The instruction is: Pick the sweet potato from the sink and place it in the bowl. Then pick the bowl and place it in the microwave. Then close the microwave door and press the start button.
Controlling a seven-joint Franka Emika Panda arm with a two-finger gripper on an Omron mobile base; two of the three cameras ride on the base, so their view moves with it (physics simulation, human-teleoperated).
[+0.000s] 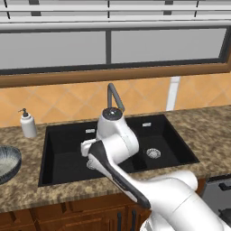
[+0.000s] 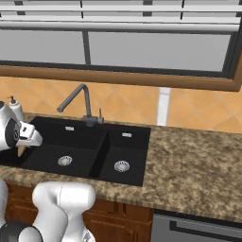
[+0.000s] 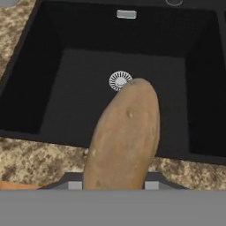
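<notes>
Fingers (image 3: 114,185) are clamping the potato (image 3: 123,134) lengthwise, carrying it above the sink (image 3: 53,88) so it can be moved toward the bowl (image 1: 6,163) on the desk (image 1: 27,191).

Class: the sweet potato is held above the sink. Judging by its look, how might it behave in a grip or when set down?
The sweet potato looks solid, so probably stiff. Its rounded, tapered shape suggests it could roll when released. The gripper holds one end only, so it might pivot.
</notes>
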